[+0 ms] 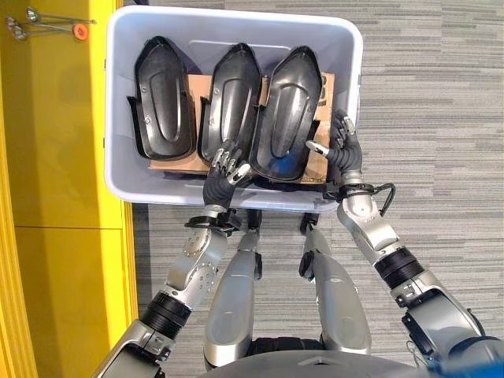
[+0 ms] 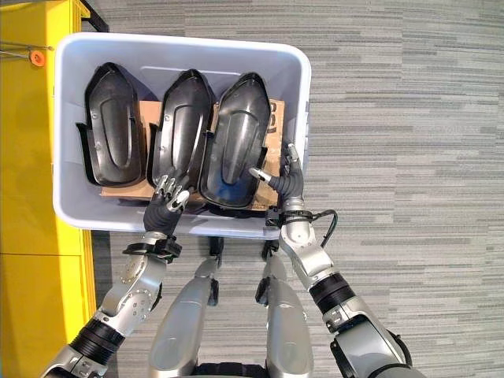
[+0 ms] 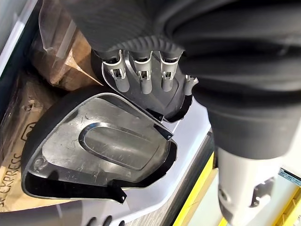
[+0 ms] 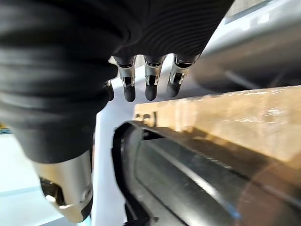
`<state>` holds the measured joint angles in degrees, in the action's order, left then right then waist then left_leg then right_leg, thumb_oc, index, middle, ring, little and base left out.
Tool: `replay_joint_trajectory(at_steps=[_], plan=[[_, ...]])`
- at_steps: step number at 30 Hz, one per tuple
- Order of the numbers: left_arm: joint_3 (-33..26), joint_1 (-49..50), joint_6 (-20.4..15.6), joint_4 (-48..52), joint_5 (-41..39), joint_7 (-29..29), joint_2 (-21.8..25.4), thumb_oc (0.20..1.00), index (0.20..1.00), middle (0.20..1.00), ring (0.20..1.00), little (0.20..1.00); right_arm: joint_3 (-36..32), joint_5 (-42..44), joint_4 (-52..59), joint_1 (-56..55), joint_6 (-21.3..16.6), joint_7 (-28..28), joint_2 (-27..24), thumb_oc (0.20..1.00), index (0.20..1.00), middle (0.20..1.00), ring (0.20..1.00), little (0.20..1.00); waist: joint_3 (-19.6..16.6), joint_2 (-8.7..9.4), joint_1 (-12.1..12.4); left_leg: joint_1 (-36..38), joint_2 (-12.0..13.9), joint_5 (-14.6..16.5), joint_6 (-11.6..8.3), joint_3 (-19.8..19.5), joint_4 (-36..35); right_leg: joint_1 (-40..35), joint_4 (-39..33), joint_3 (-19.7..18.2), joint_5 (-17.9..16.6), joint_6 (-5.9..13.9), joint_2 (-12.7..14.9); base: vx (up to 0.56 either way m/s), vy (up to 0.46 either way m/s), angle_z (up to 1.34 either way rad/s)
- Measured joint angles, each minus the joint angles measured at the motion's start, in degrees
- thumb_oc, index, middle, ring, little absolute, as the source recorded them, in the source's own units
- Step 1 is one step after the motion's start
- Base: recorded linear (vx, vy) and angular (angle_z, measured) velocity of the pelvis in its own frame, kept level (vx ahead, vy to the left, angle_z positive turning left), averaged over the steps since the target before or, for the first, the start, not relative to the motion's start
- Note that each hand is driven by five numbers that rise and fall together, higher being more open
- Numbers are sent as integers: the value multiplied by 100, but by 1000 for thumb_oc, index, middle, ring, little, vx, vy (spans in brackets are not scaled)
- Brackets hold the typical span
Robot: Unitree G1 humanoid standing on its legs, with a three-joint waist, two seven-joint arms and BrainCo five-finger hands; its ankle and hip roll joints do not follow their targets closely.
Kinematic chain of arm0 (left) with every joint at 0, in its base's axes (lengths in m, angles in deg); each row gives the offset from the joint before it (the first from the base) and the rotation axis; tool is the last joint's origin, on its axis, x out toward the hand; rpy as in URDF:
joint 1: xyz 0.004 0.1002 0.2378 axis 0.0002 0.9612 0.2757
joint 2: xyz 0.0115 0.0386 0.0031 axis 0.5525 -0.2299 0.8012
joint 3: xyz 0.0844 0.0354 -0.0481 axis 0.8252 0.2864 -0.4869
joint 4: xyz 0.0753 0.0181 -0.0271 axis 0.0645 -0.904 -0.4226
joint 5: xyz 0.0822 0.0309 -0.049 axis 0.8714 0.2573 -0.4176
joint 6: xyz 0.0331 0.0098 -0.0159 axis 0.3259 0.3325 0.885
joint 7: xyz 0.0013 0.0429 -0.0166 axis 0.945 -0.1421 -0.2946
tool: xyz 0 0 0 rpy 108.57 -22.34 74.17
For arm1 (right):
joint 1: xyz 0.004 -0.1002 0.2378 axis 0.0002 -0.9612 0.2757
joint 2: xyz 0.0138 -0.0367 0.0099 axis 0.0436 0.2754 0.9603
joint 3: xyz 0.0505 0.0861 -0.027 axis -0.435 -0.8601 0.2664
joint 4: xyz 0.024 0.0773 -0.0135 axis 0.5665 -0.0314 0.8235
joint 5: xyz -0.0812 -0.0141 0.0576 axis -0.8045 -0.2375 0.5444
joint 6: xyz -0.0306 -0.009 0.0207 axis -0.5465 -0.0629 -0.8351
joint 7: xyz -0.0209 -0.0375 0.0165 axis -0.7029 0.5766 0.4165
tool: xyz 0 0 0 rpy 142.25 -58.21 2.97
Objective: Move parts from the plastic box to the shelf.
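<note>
Plastic box (image 1: 118, 102) sits on the grey carpet floor (image 1: 433, 94), just right of the yellow shelf (image 1: 47, 157). Three black moulded parts lie side by side in it on a cardboard sheet (image 1: 197, 83), narrow ends far, so the broad near ends face the robot.

Left hand (image 1: 224, 175) is over the near wall of the box, at the near end of the middle part (image 1: 230, 102). Fingers (image 3: 143, 77) are spread open, lying on that part's edge; nothing is clamped or lifted.

Right hand (image 1: 340, 150) stands just inside the right wall, beside the right part (image 1: 285, 110). Its fingers (image 4: 149, 77) are spread and nearly straight, thumb reaching toward the part's right edge; it holds nothing.

Judgement: the hands bracket the right part from either side, probably for a two-handed lift. All three parts lie in the box; left part (image 1: 164, 98) untouched.
</note>
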<state>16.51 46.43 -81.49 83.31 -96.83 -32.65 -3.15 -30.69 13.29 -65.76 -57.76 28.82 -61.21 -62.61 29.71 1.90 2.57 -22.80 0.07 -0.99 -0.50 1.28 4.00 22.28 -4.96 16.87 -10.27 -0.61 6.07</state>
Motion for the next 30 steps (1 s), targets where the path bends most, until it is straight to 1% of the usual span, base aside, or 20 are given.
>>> replay_joint_trajectory(at_steps=[5,8,22,27,30], plan=[[1,1,-7,0,-1,-4,0,1000,1000,1000,1000,1000,49,-7,-207,55,58,40,51,1000,1000,1000,1000,1000,2,0,15,-53,0,-3,3,11,4,68,1,-15,-9,-2,1,0,0,0],[15,-31,-39,0,0,-4,4,1000,1000,1000,1000,1000,61,-227,-330,244,109,104,43,1000,1000,1000,1000,1000,7,-7,15,-104,-1,-3,3,-8,43,105,21,-13,-9,-2,3,0,0,0],[75,-91,-96,2,-2,2,1,1000,1000,1000,1000,1000,118,-234,-654,739,76,212,97,1000,1000,1000,1000,1000,67,-30,37,-769,-1,-1,4,-71,486,704,467,-1,33,-36,71,-2,1,1],[99,-241,-107,4,-3,9,18,1000,1000,1000,1000,1000,-28,-453,-788,1083,-8,468,72,1000,1000,1000,1000,1000,76,-42,6,-1300,-8,34,4,-153,853,1328,1133,10,266,-71,174,0,19,7],[142,-277,-143,17,-1,7,4,1000,1000,1000,1000,1000,-55,-478,-1036,1277,-81,586,79,1000,1000,1000,1000,1000,88,-65,2,-1521,-9,90,1,-193,1082,1536,1468,28,413,-77,223,42,4,7]])
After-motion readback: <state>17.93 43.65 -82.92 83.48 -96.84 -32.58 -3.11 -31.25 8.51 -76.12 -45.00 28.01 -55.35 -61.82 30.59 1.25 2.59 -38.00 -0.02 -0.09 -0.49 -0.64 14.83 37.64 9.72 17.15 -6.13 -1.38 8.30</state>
